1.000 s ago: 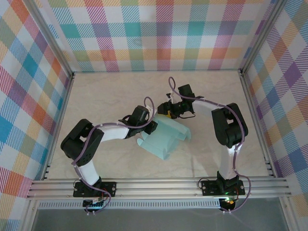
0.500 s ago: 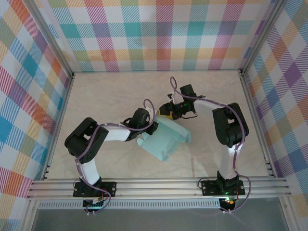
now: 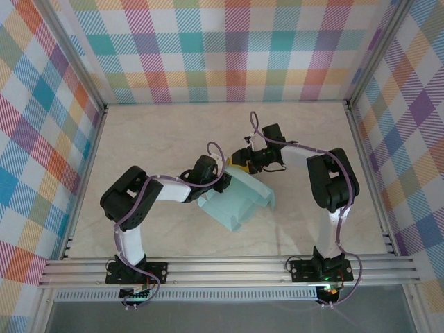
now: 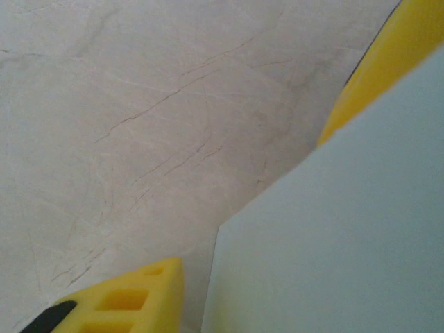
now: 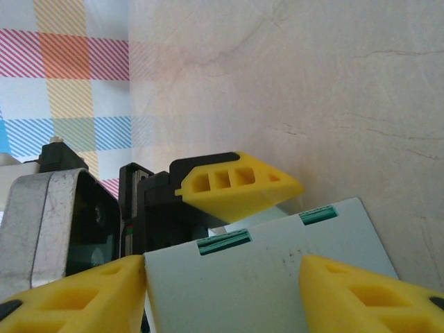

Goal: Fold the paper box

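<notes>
Paper box [image 3: 234, 205] sits mid-table with a panel raised between my arms. Left gripper [image 4: 250, 201] and right gripper [image 5: 222, 277] are both partly open around the card, so I'd push the panel over its crease gently, not pinch. The right wrist view gives me the green slots [image 5: 223, 242], too small to make out from the top.
</notes>
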Available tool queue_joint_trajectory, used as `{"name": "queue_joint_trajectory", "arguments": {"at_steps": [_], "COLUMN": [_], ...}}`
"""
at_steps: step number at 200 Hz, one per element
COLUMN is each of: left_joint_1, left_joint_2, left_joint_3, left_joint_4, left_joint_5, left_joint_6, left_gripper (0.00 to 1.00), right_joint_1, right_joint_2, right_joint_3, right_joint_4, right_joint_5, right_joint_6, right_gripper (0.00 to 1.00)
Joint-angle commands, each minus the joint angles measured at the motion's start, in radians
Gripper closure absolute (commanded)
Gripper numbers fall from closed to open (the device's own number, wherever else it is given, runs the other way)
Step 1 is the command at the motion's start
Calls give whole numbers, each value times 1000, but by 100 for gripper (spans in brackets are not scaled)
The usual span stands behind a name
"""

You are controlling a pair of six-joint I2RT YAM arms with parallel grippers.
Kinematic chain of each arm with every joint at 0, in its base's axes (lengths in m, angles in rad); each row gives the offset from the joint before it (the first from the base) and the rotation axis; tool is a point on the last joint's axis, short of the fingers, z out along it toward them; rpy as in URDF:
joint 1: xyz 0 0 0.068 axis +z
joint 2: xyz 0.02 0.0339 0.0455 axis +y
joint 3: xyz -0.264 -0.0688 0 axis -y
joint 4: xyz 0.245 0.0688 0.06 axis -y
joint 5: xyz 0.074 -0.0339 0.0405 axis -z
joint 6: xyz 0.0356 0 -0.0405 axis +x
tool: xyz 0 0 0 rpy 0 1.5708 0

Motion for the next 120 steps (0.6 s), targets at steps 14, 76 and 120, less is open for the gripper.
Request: {"name": "queue_joint_trajectory", "arguments": {"at_steps": [14, 76, 120], "left_joint_1": [-7, -7, -7], "left_joint_2": [36, 63, 60], "left_joint_3": [40, 69, 71], "left_joint_4": [22, 1, -10], "left_joint_5": [-11, -40, -47], "left_joint_6": [-18, -52, -51], "left_gripper": [72, 90, 89], "right_joint_1": [33, 41, 47], "right_joint_2": [28, 27, 23], "right_joint_3": [-34, -56, -62], "right_joint_4": [-9, 25, 32], "right_joint_5": [-81, -89, -86], "right_joint_6": [25, 54, 58], "right_gripper": [41, 42, 42]}}
